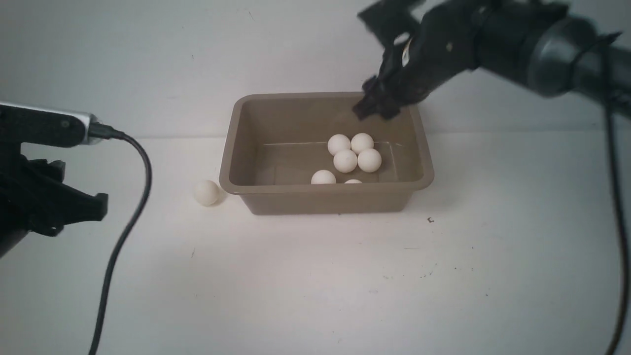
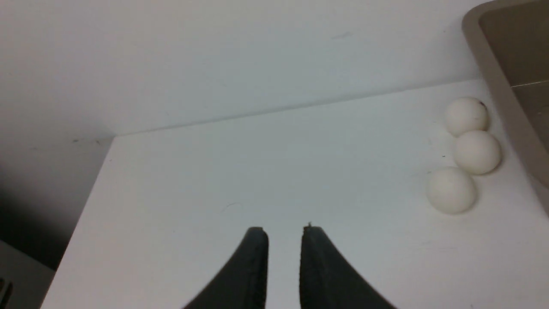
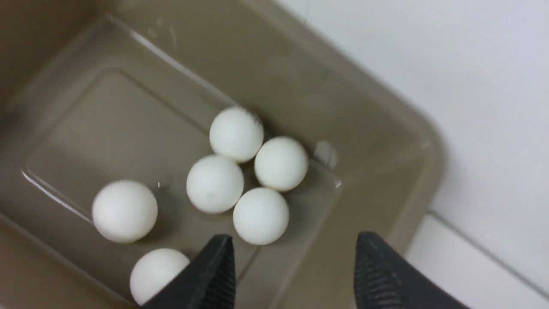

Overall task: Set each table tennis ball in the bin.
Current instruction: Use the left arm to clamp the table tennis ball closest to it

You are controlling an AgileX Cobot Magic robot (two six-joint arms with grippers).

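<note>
The bin (image 3: 300, 73) below the right gripper (image 3: 295, 240) is smooth taupe plastic with a faint sheen on its floor, and the table tennis balls (image 3: 214, 183) lying in it look smooth, matt and off-white. The gripper's fingers (image 3: 377, 279) are matt black with ribbed inner faces; the worktop (image 1: 345, 286) beneath is matt white, lightly scuffed.

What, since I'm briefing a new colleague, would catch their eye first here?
The taupe bin in the middle of the white table holds six white balls, four bunched together. The right gripper hangs open and empty over its far right corner, while loose balls lie just outside its left wall.
</note>
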